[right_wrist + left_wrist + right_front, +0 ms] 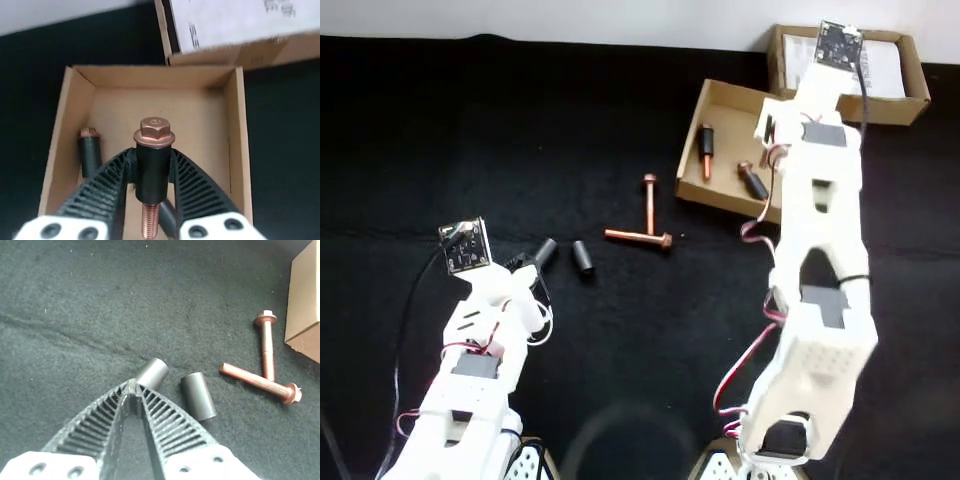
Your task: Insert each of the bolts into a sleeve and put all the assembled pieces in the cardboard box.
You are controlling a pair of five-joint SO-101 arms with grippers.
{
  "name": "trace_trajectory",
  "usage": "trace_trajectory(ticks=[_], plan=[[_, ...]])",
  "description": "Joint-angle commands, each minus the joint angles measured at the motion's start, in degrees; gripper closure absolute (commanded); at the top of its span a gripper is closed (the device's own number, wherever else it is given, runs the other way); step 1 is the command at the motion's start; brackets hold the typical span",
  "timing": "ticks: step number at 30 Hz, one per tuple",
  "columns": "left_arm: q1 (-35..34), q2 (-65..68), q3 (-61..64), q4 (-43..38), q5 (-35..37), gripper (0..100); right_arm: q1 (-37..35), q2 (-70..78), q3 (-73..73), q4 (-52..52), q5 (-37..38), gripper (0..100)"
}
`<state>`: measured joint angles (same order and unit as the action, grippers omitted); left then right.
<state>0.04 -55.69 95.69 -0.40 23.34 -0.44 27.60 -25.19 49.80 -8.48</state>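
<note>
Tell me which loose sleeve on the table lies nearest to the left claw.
The sleeve right at the tips of the left claw; the other sleeve lies beside it, apart from the tips.

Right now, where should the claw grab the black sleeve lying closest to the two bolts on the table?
Grip the sleeve around its middle, coming straight down from above with the left claw opened across its curved long sides. It lies flat on the cloth with gaps on both sides, so the claw probably fits there.
</note>
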Motion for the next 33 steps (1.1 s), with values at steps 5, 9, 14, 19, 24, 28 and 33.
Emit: trace_trajectory(ticks=[5, 9, 14, 19, 24, 28, 33], plan=[[-0.57, -0.04, 0.22, -0.97, -0.26, 99, -0.13, 8.13, -26.77, 23.6, -0.7, 99.1], [-0.57, -0.04, 0.22, -0.97, -0.26, 99, -0.31, 12.35, -33.71, 31.69, -0.35, 99.1], [-0.57, 0.04, 0.31, -0.97, -0.26, 99, -0.57, 16.31, -36.97, 36.44, 4.13, 99.0], [-0.57, 0.04, 0.31, -0.97, -0.26, 99, -1.27, 16.92, -36.97, 40.84, 9.76, 98.9], [-0.57, 0.04, 0.4, -0.97, -0.26, 99, -1.1, 16.84, -37.49, 41.36, 11.78, 94.6], [-0.57, 0.04, 0.4, -0.97, -0.26, 99, -1.01, 17.36, -38.46, 39.6, 11.34, 85.3], [-0.66, 0.04, 0.48, -0.97, -0.26, 99, -0.22, 17.45, -38.02, 31.69, 11.34, 86.0]])
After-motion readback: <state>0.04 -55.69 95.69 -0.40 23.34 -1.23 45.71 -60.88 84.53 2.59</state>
